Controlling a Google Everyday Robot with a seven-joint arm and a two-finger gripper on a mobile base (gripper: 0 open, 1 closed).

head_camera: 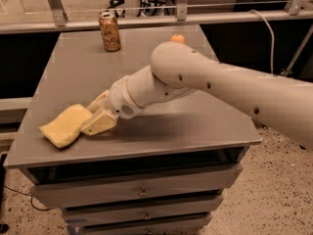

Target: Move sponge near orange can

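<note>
The sponge (62,127), a flat pale-yellow foam slab, lies near the front left corner of the grey table (195,126). My gripper (97,113) is low over the table at the sponge's right edge. Its two pale fingers are closed, one on the far side (99,101) and one on the near side (100,123), with the sponge's right edge reaching in between them. The orange can (109,31) stands upright at the table's back edge, left of centre, far from the sponge.
A small round orange fruit (177,38) sits at the back of the table, partly hidden behind my arm (195,77). The arm crosses the table's right half. Drawers (142,192) run below the front edge. A metal railing (146,18) runs behind the table.
</note>
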